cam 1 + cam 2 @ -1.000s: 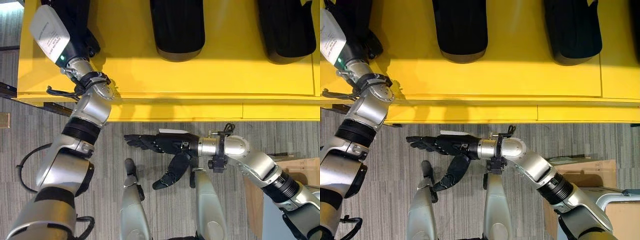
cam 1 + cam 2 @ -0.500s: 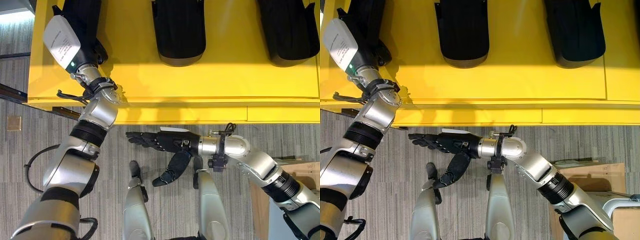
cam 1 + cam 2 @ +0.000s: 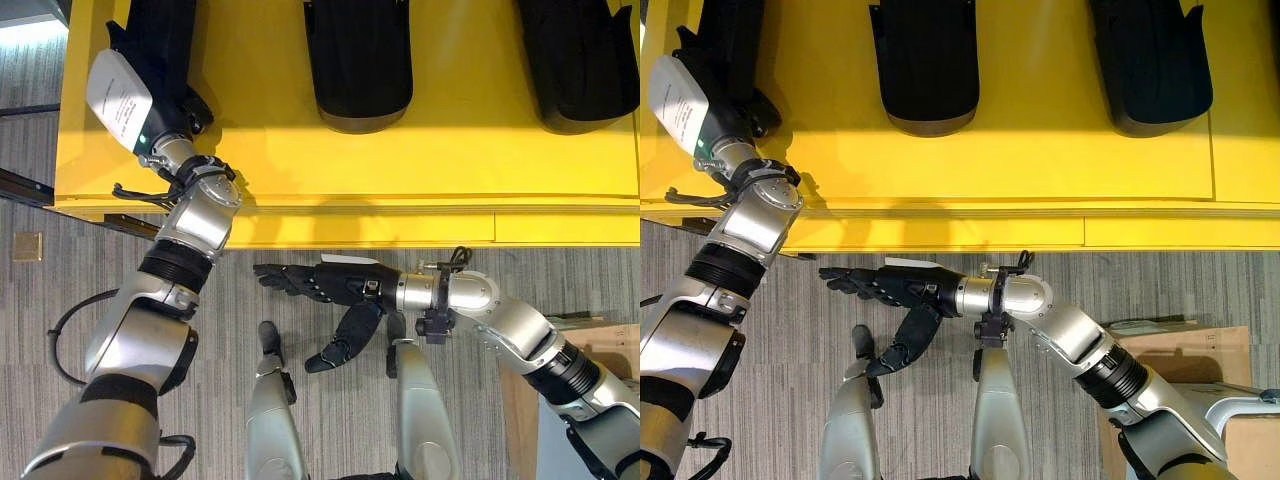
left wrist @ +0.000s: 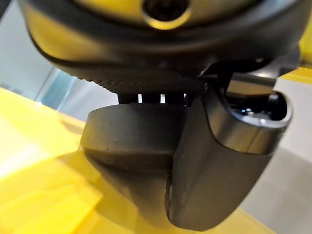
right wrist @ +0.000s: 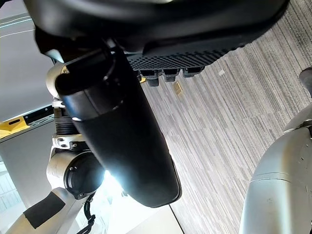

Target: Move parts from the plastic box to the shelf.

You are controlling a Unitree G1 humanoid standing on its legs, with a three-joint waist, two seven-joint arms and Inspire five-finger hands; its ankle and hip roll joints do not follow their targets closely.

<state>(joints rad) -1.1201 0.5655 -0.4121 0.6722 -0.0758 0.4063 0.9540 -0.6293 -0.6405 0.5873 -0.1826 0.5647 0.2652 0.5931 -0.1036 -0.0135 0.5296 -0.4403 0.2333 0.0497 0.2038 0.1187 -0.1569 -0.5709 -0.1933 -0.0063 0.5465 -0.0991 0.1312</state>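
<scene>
1. Left eye view. Yellow shelf (image 3: 420, 160) spans the far half of the scene. Three black parts lie on it in a row: left part (image 3: 160, 40), middle part (image 3: 358, 60), right part (image 3: 580, 60), each well apart from the next. The left hand (image 3: 170, 95) is over the shelf's left end, against the near end of the left part; a white-labelled wrist housing covers it from above, so the fingers cannot be read here. The right hand (image 3: 330, 285) is near the shelf's front edge, over grey striped floor (image 3: 60, 280), fingers stretched straight toward the left, thumb angled down and nearer, holding nothing. A brown cardboard surface (image 3: 600, 335) lies at the near right.

2. Right eye view. Same layout. Left part (image 3: 725, 40), middle part (image 3: 925, 65), right part (image 3: 1150, 65) on the shelf (image 3: 1040, 170). Left hand (image 3: 740, 100) at the left part's near end. Right hand (image 3: 895, 290) flat and empty, apart from the shelf.

3. Left wrist view. The left hand (image 4: 146, 73) is over the yellow shelf (image 4: 34, 195); its thumb (image 4: 219, 165) curls round the rounded end of a dark part (image 4: 131, 136), which sits between thumb and palm.

4. Right wrist view. Right hand (image 5: 146, 29) with thumb (image 5: 122, 136) extended, over floor (image 5: 229, 112); grasping nothing.
</scene>
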